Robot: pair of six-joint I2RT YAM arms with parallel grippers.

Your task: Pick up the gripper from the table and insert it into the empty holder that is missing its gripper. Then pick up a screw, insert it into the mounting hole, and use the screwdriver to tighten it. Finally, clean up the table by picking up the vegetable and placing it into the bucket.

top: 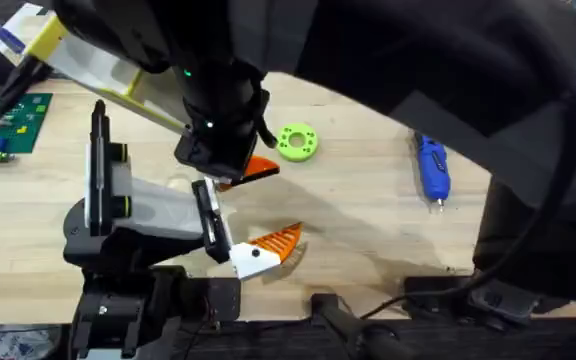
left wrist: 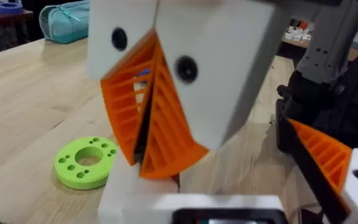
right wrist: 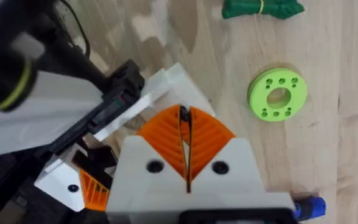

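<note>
**Right gripper, pads pressed together, poised at the holder**

Overhead: the right gripper (top: 256,171) reaches across the middle. The holder (top: 208,225) lies just beside it, towards the left base, with its black rail running roughly near to far. One mounted orange finger (top: 273,246) sits on the rail's near end. The screwdriver (top: 432,168) lies well apart on the right arm's side of the table (top: 368,225), bit towards the bases.

Left wrist: the shut pads point down, their tips about touching the holder's white block.

Right wrist: the gripper to be fitted may be pinched between the pads, but I cannot separate it from them. The vegetable (right wrist: 263,7) lies loose beyond the green ring (right wrist: 277,94).
</note>
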